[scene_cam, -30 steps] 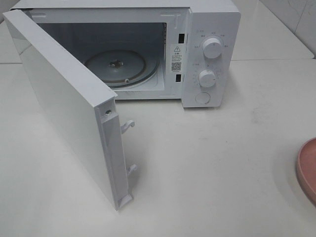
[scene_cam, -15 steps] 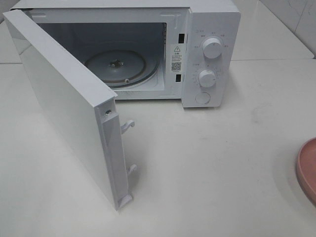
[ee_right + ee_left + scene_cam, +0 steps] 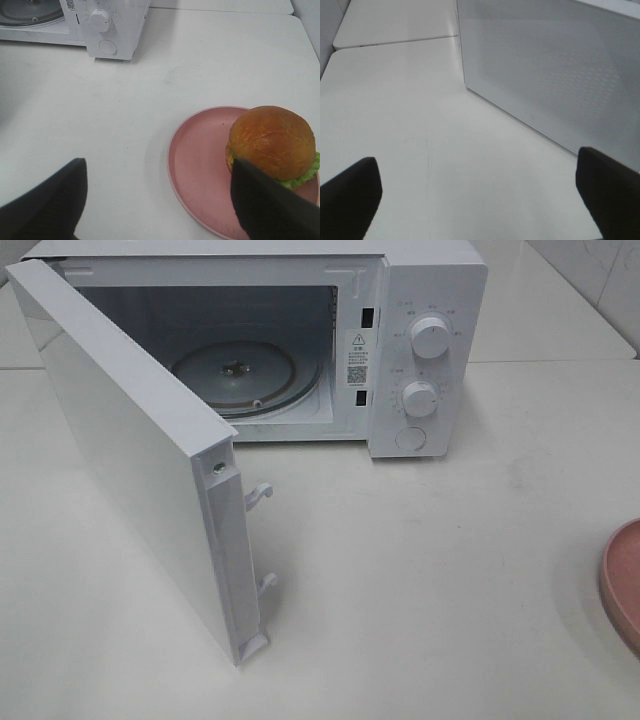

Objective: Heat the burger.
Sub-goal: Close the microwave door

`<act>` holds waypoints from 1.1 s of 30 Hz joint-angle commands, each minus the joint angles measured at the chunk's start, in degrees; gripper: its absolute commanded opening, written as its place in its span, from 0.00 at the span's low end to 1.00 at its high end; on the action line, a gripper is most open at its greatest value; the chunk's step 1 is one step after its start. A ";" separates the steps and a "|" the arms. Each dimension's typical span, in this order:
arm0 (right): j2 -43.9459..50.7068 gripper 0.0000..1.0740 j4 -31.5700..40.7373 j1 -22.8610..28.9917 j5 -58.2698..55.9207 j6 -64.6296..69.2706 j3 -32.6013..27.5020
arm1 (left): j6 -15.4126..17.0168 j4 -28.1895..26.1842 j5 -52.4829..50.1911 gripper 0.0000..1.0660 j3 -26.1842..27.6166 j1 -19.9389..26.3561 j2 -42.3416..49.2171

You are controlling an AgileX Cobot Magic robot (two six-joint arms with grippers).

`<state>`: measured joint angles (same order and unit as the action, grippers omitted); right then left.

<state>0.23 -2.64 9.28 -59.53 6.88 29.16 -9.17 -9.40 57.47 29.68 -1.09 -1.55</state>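
Note:
The burger [image 3: 272, 142], with a glossy brown bun and green lettuce, sits on a pink plate [image 3: 200, 160] in the right wrist view. My right gripper [image 3: 157, 205] is open above the table, its fingertips straddling the plate's near edge; the burger lies just beyond one finger [image 3: 265, 205]. In the exterior high view only the plate's rim [image 3: 622, 585] shows at the right edge; the burger and both grippers are out of frame there. The white microwave [image 3: 425, 300] stands open with its glass turntable [image 3: 235, 375] bare. My left gripper [image 3: 480, 195] is open and empty beside the door's outer face [image 3: 555, 70].
The microwave door [image 3: 140, 460] swings out far to the front left, with latch hooks [image 3: 258, 495] on its edge. Two knobs [image 3: 430, 338] and a button are on the control panel. The white table [image 3: 420, 580] lies between microwave and plate.

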 commanded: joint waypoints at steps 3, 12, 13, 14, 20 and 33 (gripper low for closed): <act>1.49 0.71 0.23 -0.40 0.06 -0.34 -0.11 | 0.63 -0.29 -7.96 0.81 0.46 0.06 -5.96; 1.49 0.71 0.23 -0.40 0.06 -0.34 -0.11 | 0.63 -0.34 -18.11 0.38 -2.23 0.06 -14.32; 1.49 0.71 0.23 -0.40 0.06 -0.34 -0.11 | 0.63 -0.34 -18.11 0.38 -2.23 0.06 -14.32; 1.49 0.71 0.23 -0.40 0.06 -0.34 -0.11 | 0.63 -0.34 -18.79 0.33 -2.46 0.06 -15.07; 1.49 0.71 0.23 -0.40 0.06 -0.34 -0.11 | 0.52 -0.46 -24.75 0.00 -4.76 0.06 -20.63; 1.49 0.71 0.23 -0.40 0.06 -0.34 -0.11 | -2.81 -2.12 -57.98 0.00 -16.10 0.00 -31.97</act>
<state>0.23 -2.64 9.28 -59.53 6.88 29.16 -11.40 -10.77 8.25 15.36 -1.09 -31.63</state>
